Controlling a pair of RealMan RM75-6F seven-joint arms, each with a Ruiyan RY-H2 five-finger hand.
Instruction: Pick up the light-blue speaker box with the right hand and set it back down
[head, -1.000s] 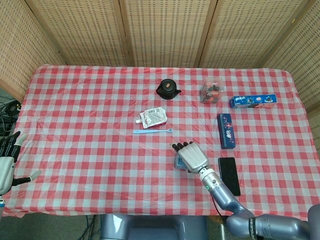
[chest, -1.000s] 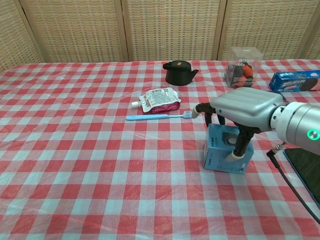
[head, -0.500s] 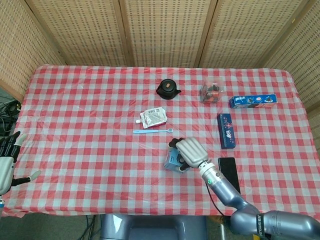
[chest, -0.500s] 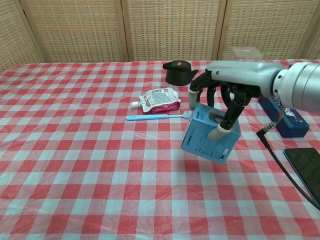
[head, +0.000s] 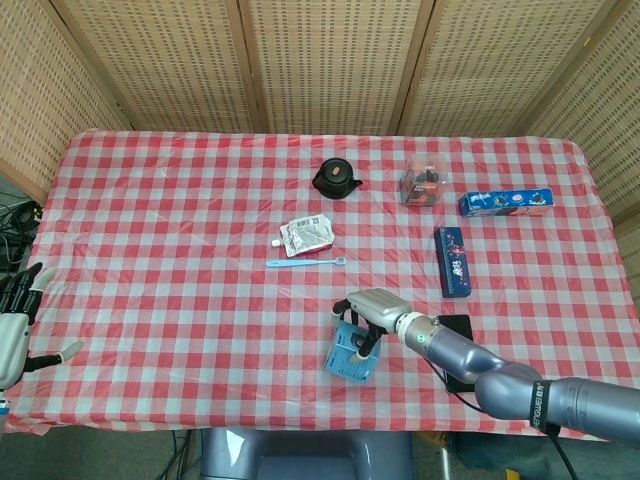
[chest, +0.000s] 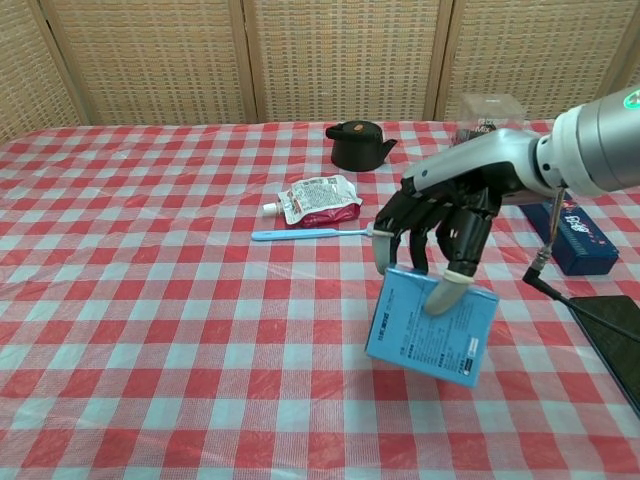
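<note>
My right hand (chest: 440, 222) grips the light-blue speaker box (chest: 431, 326) from above and holds it lifted off the checked tablecloth, tilted with its printed face toward the chest camera. In the head view the same box (head: 351, 356) hangs below the right hand (head: 368, 310) near the table's front edge. My left hand (head: 14, 320) rests past the left edge of the table, its fingers apart and nothing in it.
A black phone (head: 458, 330) lies right of the held box. Further back are a dark blue box (head: 452, 261), a blue snack box (head: 505, 202), a clear container (head: 421, 186), a black pot (head: 335, 178), a pouch (head: 308, 234) and a blue toothbrush (head: 305, 262).
The right hand closed on the speaker box, lifted it off the cloth and carried it toward the front edge, tipping it so its printed face shows. The left hand stayed put.
</note>
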